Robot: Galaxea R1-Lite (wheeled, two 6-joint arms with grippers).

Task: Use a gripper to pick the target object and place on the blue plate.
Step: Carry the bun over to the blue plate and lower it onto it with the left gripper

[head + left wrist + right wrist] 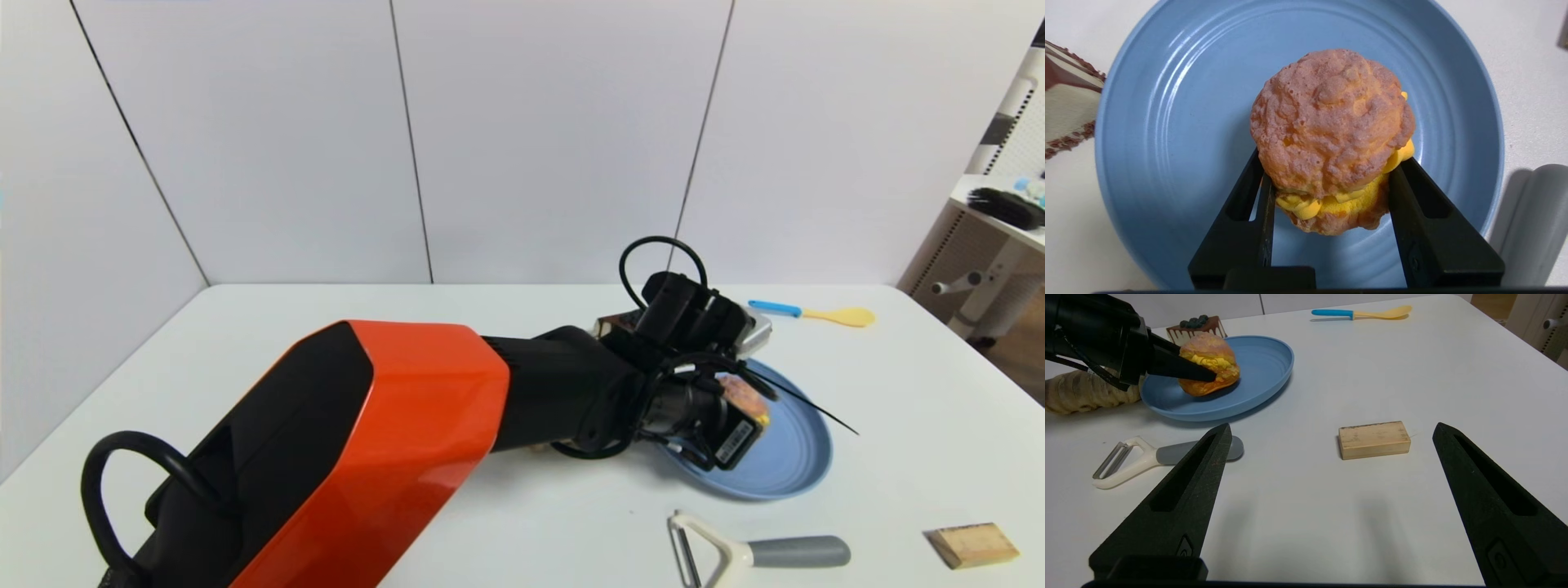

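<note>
Left gripper (1327,192) clamps the cream bun (1331,139) over the blue plate (1167,122), hiding its center.

Peeler (1147,459), wooden block (1374,439), blue-handled spoon (1361,312), cake slice (1195,325), bread loaf (1081,393) on white table (1331,522)

A golden-brown bun (1331,126) with yellow cream sits over a light blue plate (1167,122), beside a seemingly chocolate-dripped cake slice (1197,326).

A lab: bare white table (269,327) boxed in by plain white panels (555,131).
</note>
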